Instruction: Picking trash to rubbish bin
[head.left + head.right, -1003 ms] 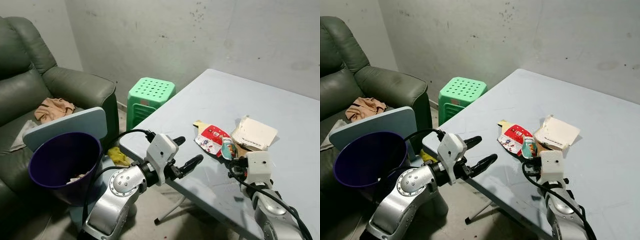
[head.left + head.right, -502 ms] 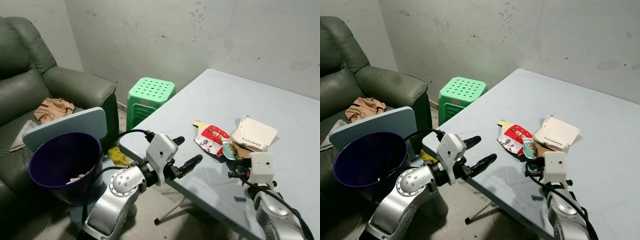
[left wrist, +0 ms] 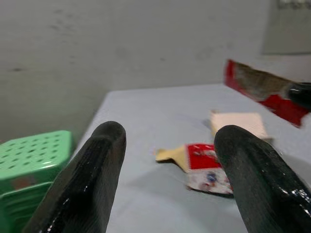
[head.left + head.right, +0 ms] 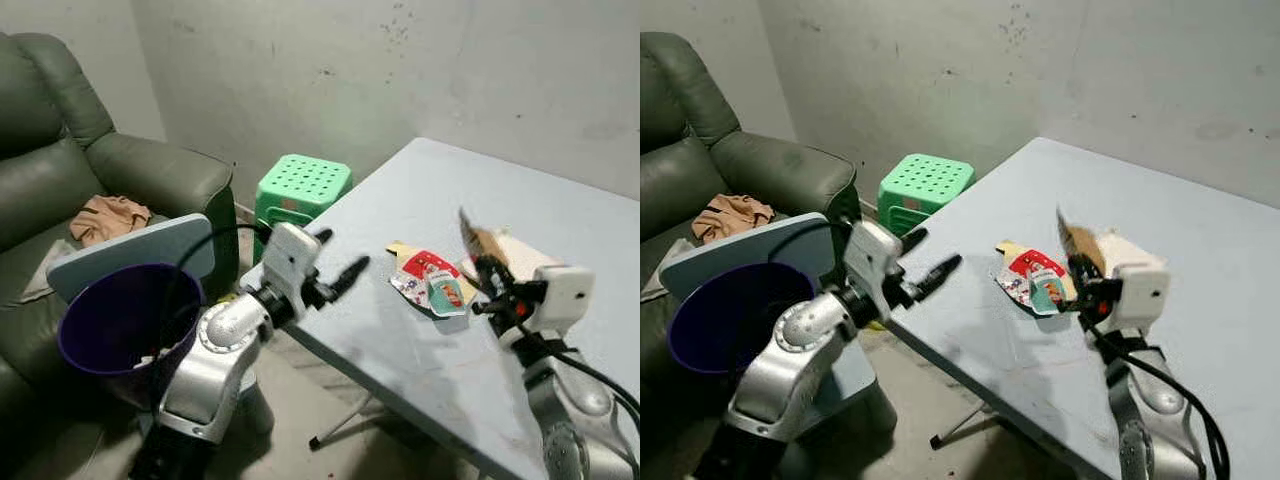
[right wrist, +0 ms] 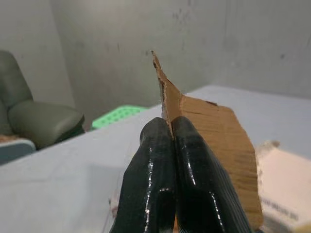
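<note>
Torn brown cardboard piece (image 5: 214, 141) stands tilted, raised above the desk; red snack wrapper (image 4: 432, 282) lies flat at its 9 o'clock; purple rubbish bin (image 4: 125, 325) stands open, upright.

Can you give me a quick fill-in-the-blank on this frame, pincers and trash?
1. The right pincer is shut on a piece of ____, lifted above the table.
2. The left pincer hovers over the table's near edge with its fingers ____.
3. The stool beside the table is ____ in colour.
4. The rubbish bin stands in front of the ____.

Missing words: cardboard; open; green; armchair
</note>
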Motion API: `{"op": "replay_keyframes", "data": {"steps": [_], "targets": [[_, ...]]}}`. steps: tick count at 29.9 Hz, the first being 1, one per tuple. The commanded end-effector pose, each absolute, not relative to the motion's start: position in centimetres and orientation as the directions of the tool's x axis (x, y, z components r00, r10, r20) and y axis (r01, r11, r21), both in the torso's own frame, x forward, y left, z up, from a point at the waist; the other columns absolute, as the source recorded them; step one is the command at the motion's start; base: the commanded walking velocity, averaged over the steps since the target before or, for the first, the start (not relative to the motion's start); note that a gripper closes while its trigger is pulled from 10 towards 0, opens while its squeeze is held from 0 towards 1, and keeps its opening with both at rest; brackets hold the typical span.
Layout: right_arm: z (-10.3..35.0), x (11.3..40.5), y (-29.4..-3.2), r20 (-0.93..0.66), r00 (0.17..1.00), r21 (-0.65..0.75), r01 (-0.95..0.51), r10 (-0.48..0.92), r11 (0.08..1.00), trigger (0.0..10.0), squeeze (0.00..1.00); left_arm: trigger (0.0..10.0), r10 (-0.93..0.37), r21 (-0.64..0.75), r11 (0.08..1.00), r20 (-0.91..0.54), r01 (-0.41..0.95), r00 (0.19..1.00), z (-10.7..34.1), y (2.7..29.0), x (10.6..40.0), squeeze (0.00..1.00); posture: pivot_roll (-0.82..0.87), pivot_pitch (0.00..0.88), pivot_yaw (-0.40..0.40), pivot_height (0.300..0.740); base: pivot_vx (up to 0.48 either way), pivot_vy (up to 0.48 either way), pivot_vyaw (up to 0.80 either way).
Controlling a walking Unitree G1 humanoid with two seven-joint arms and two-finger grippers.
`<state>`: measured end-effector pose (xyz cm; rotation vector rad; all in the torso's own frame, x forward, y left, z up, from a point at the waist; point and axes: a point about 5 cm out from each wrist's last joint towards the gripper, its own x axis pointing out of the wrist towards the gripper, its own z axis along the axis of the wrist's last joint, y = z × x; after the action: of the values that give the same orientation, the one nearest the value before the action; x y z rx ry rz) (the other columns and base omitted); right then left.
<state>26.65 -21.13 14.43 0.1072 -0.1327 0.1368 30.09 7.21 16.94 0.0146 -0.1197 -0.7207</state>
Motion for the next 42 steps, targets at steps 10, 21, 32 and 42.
{"op": "replay_keyframes", "data": {"steps": [10,21,32,42], "targets": [[13.2,27.3,-20.4,0.103,0.993,0.055,-0.067,0.061,0.996,10.0,0.0,10.0,-0.389,0.004,0.92,0.124,0.392,0.913,16.8,10.1,32.6,0.0,-0.05,0.0,-0.037,0.74,0.0,0.0,0.0],[12.9,28.4,-19.4,0.081,0.996,0.004,-0.043,0.043,0.999,10.0,0.0,10.0,-0.22,-0.022,0.975,0.087,0.223,0.971,15.9,12.1,33.9,0.0,-0.03,0.0,-0.043,0.74,0.0,0.0,0.29],[12.4,28.3,-18.7,0.064,0.996,0.004,-0.061,0.06,0.998,10.0,0.0,10.0,-0.19,-0.067,0.979,0.065,0.195,0.98,15.6,12.6,34.3,0.0,-0.02,0.0,-0.047,0.74,0.0,0.0,0.8],[12.3,28.2,-18.8,0.059,0.996,-0.003,-0.061,0.061,0.998,10.0,0.0,10.0,-0.182,-0.101,0.977,0.054,0.187,0.982,15.4,12.6,34.3,0.0,-0.02,0.0,-0.053,0.74,0.0,0.289,0.8]]}}
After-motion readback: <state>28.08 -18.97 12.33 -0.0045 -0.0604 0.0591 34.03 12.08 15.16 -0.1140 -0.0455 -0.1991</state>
